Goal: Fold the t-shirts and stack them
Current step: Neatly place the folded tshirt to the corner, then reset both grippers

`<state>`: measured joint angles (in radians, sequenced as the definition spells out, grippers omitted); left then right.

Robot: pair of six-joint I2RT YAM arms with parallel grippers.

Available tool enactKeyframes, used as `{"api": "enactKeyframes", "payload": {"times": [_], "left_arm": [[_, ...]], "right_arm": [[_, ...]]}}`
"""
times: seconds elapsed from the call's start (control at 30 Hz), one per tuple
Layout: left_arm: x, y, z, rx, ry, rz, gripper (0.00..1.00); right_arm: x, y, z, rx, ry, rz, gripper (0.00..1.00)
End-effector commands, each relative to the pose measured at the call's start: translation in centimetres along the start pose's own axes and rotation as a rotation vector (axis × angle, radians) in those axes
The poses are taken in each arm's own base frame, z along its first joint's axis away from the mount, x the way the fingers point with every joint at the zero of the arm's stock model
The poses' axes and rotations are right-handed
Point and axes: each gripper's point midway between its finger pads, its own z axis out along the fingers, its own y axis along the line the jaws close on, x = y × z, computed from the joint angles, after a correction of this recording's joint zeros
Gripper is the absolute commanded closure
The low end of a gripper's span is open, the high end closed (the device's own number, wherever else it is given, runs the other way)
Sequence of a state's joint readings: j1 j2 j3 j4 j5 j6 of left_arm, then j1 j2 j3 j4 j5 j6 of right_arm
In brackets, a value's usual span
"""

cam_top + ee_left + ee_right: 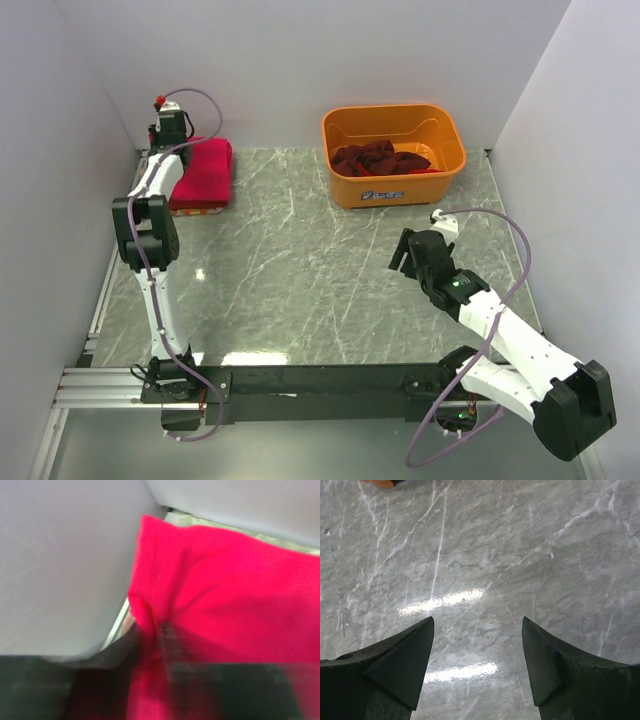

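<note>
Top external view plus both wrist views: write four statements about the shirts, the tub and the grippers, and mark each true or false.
1. The folded pink-red t-shirt lies at the far left corner of the table. True.
2. The orange tub is empty. False: dark red shirts lie bunched inside it.
3. The right gripper is open above bare table, with nothing between its fingers. True.
4. The left gripper hangs over the orange tub. False: it is at the pink-red t-shirt, whose cloth bunches up at its fingers.
</note>
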<state>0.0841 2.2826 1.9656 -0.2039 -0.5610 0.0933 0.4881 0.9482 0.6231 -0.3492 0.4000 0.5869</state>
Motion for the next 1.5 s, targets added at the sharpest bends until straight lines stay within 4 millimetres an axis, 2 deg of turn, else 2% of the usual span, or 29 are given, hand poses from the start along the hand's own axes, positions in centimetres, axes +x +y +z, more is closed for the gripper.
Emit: {"api": "enactKeyframes", "payload": {"times": [0.0, 0.03, 0.1, 0.13, 0.17, 0.23, 0.27, 0.33, 0.37, 0.4, 0.47, 0.53, 0.57, 0.63, 0.67, 0.73, 0.77, 0.8, 0.83, 0.87, 0.9, 0.93, 0.97, 1.0, 1.13, 1.2, 1.23, 1.37, 1.47], "left_arm": [[-3.2, 3.8, 0.2, -0.152, -0.075, -0.091, 0.56], [-2.9, 4.1, 0.3, -0.170, -0.065, -0.094, 0.41], [-3.4, 4.4, 0.0, -0.178, -0.064, -0.128, 0.01], [-3.1, 4.2, -0.3, -0.168, -0.043, -0.140, 0.01], [-4.2, 4.3, -0.8, -0.151, -0.062, -0.189, 0.01], [-5.1, 4.4, -2.0, -0.137, -0.059, -0.244, 0.01], [-6.8, 5.0, -3.1, -0.133, -0.088, -0.281, 0.01], [-7.7, 5.0, -4.9, -0.124, -0.082, -0.325, 0.01], [-9.3, 5.5, -6.6, -0.111, -0.108, -0.356, 0.01], [-10.2, 4.4, -8.1, -0.070, -0.119, -0.369, 0.01], [-11.8, 4.0, -11.5, -0.014, -0.138, -0.423, 0.01], [-12.8, 0.8, -15.1, 0.134, -0.147, -0.478, 0.00], [-13.2, 0.6, -17.6, 0.204, -0.158, -0.507, 0.01], [-13.2, -2.5, -21.6, 0.393, -0.139, -0.591, 0.01], [-11.7, -2.6, -23.8, 0.446, -0.119, -0.611, 0.01], [-11.4, -5.2, -28.1, 0.578, -0.140, -0.672, 0.01], [-9.3, -6.2, -30.5, 0.647, -0.132, -0.642, 0.01], [-8.4, -8.8, -33.9, 0.726, -0.138, -0.605, 0.01], [-7.4, -9.4, -35.4, 0.746, -0.126, -0.616, 0.01], [-5.4, -9.2, -36.4, 0.724, -0.114, -0.619, 0.01], [-4.0, -10.6, -38.8, 0.770, -0.103, -0.596, 0.01], [-1.3, -11.3, -39.0, 0.765, -0.071, -0.573, 0.01], [-0.8, -10.5, -40.3, 0.775, -0.082, -0.586, 0.01], [0.7, -11.0, -41.3, 0.788, -0.068, -0.572, 0.01], [7.9, -10.6, -41.6, 0.764, 0.088, -0.533, 0.01], [9.5, -9.4, -41.8, 0.746, 0.097, -0.553, 0.01], [11.6, -9.2, -41.3, 0.726, 0.119, -0.545, 0.01], [13.4, -6.9, -40.9, 0.693, 0.109, -0.618, 0.01], [13.6, -6.2, -41.0, 0.704, 0.088, -0.649, 0.01]], "right_arm": [[-2.6, -0.2, -0.9, 0.026, -0.072, 0.045, 0.23], [-2.7, -0.2, -0.9, 0.030, -0.075, 0.044, 0.23], [-2.7, -0.3, -1.1, 0.030, -0.074, 0.044, 0.22], [-2.7, -0.3, -1.2, 0.032, -0.075, 0.044, 0.22], [-2.9, -0.3, -1.3, 0.032, -0.080, 0.048, 0.22], [-3.1, -0.4, -1.5, 0.030, -0.087, 0.051, 0.22], [-3.3, -0.3, -1.7, 0.022, -0.095, 0.056, 0.22], [-3.5, -0.2, -1.9, 0.016, -0.104, 0.065, 0.22], [-3.7, -0.3, -2.0, 0.013, -0.110, 0.069, 0.22], [-3.6, -0.3, -2.1, 0.012, -0.112, 0.068, 0.22], [-3.8, -0.3, -2.3, 0.010, -0.119, 0.079, 0.22], [-4.1, -0.2, -2.4, 0.001, -0.129, 0.084, 0.22], [-4.1, 0.0, -2.5, -0.008, -0.131, 0.086, 0.22], [-4.5, 0.3, -2.6, -0.029, -0.147, 0.089, 0.22], [-4.6, 0.5, -2.7, -0.040, -0.151, 0.092, 0.22], [-4.9, 0.8, -2.8, -0.056, -0.162, 0.099, 0.21], [-4.9, 0.9, -2.9, -0.068, -0.160, 0.097, 0.21], [-4.9, 1.1, -2.9, -0.077, -0.163, 0.097, 0.21], [-5.1, 1.3, -2.9, -0.091, -0.170, 0.098, 0.21], [-4.9, 1.4, -2.9, -0.099, -0.168, 0.096, 0.21], [-4.9, 1.5, -2.9, -0.106, -0.167, 0.101, 0.21], [-4.9, 1.5, -3.0, -0.106, -0.167, 0.100, 0.21], [-4.8, 1.4, -3.0, -0.109, -0.168, 0.099, 0.21], [-4.7, 1.4, -3.0, -0.114, -0.170, 0.102, 0.21], [-4.5, 1.7, -3.2, -0.150, -0.185, 0.113, 0.21], [-4.0, 1.6, -2.9, -0.154, -0.181, 0.117, 0.20], [-4.0, 1.8, -2.9, -0.164, -0.183, 0.128, 0.20], [-3.2, 1.4, -2.5, -0.151, -0.168, 0.141, 0.20], [-2.8, 1.2, -2.1, -0.135, -0.154, 0.147, 0.20]]}}
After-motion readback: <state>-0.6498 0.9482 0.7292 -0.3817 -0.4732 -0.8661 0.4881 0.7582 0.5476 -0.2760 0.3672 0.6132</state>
